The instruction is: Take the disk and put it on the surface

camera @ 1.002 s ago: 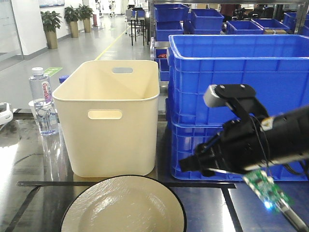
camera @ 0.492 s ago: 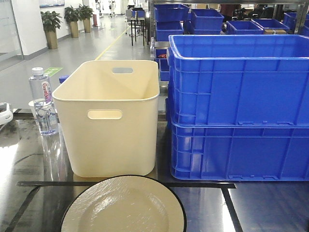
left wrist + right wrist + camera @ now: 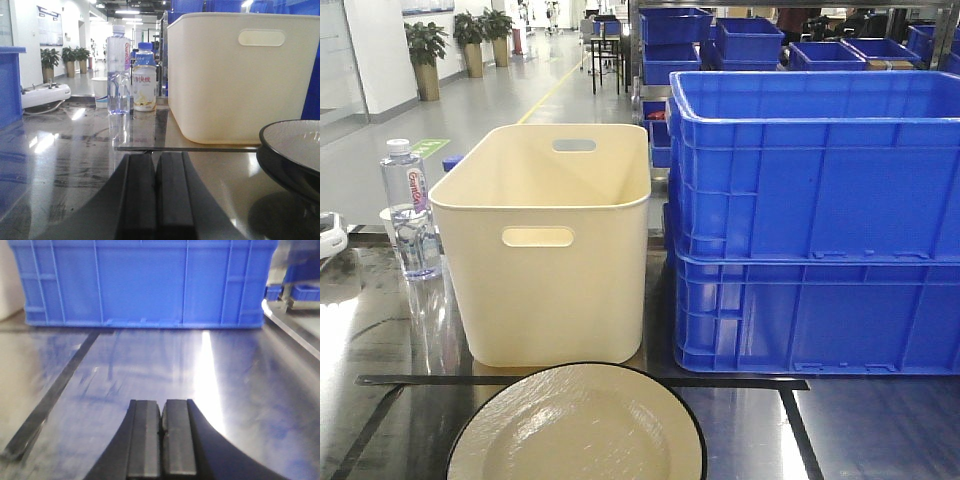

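Note:
The disk (image 3: 575,425) is a cream plate with a black rim, lying on the surface (image 3: 880,430) at the front edge of the front view, just inside a black tape line (image 3: 570,381). In the left wrist view the disk (image 3: 295,145) lies to the right of my left gripper (image 3: 157,155), which is shut on nothing and low over the surface (image 3: 65,150). My right gripper (image 3: 162,401) is also shut and empty, low over the glossy surface (image 3: 150,360) beside a tape line (image 3: 50,395). No arm shows in the front view.
A cream bin (image 3: 550,240) stands right behind the disk, with stacked blue crates (image 3: 810,220) to its right. A water bottle (image 3: 408,210) stands at the left. The left wrist view adds a small drink bottle (image 3: 144,80) and a paper cup (image 3: 101,92).
Two seconds ago my right arm reached across the right of the front view; it has since drawn back out of that view. The disk has not moved.

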Controlling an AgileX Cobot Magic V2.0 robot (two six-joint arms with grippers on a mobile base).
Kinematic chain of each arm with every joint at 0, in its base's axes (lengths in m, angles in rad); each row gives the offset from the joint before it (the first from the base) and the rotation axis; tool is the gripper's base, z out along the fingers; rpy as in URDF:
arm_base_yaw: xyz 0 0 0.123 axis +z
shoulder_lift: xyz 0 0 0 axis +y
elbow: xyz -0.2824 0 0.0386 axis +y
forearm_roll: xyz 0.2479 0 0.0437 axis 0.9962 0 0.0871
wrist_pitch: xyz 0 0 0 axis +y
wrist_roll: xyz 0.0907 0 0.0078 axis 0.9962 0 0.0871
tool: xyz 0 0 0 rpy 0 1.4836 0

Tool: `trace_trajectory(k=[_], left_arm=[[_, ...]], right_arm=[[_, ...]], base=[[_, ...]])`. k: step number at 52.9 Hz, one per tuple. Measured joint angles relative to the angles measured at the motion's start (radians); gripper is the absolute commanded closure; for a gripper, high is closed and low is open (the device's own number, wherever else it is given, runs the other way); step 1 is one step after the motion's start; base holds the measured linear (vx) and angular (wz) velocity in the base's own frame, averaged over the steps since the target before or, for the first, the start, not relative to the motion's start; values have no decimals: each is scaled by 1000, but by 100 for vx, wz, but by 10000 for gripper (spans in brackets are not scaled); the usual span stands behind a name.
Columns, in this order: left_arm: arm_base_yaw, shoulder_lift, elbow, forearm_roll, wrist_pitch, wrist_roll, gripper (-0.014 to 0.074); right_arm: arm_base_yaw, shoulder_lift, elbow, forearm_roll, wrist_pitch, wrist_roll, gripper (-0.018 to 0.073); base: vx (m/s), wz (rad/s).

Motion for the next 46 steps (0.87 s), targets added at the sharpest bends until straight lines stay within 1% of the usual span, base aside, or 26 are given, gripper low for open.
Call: trace_trajectory(k=[46], left_arm=[[0, 0, 0, 0, 3, -1, 604]], right_arm=[[0, 0, 0, 0, 24, 1, 568]], base=[[0, 0]])
